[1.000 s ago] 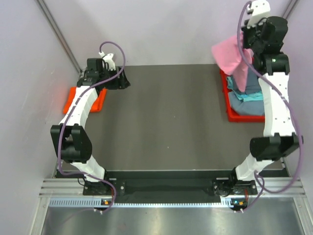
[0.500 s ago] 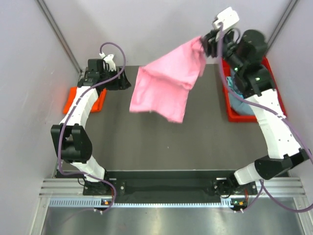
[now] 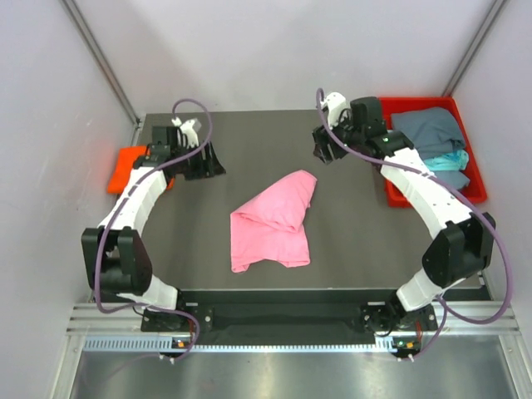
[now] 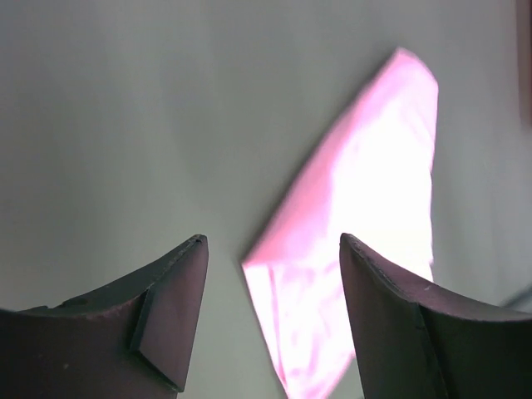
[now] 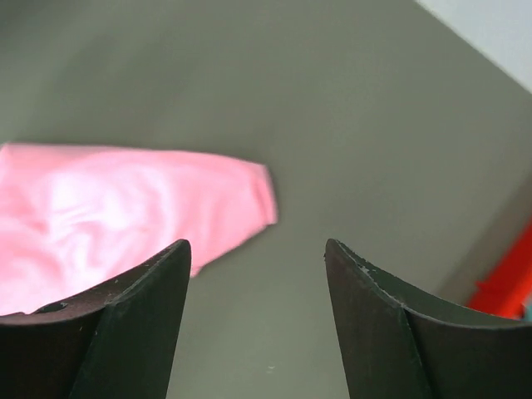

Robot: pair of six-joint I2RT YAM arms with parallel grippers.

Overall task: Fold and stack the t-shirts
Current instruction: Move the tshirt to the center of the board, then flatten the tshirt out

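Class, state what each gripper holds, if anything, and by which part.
Nothing is held. The left gripper and right gripper are both open and empty; the pink shirt lies loose on the table, apart from both.

no readable text, label, brand, number or sign in any view: none on the crumpled light pink cloth t-shirt [image 3: 274, 220], none on the rigid red plastic tray [image 3: 416, 102].

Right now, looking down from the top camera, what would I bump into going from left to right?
Orange thing → left end effector → pink t-shirt → right end effector → red tray holding the grey-blue t-shirt and teal t-shirt.
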